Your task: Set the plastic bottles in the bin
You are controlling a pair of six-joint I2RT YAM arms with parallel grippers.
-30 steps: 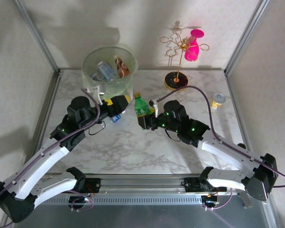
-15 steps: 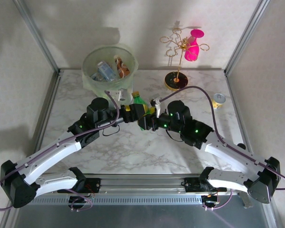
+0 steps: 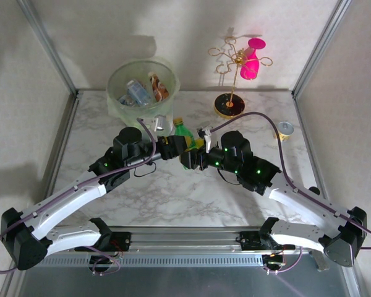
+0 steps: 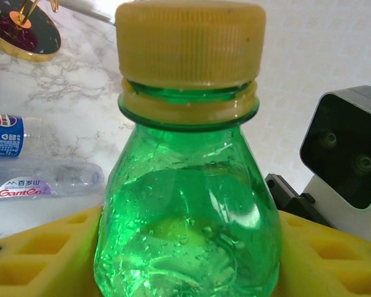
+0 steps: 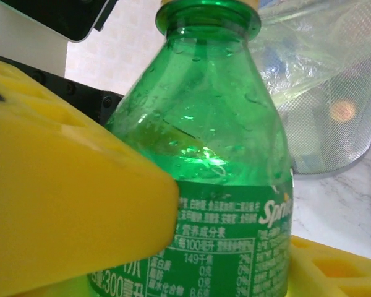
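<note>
A: Position of green bottle?
B: Level in the air, cap to far side, over middle of surface, between both tools, just on near side of bin at far edge, left of centre.
A: Left tool?
B: Pinching green bottle below the shoulder, yellow pads tight against both sides.
A: Right tool?
B: Straddling the labelled body; gripping or slack, cannot tell.
A: Else?
B: Several bottles inside bin; clear bottle lying on surface.
</note>
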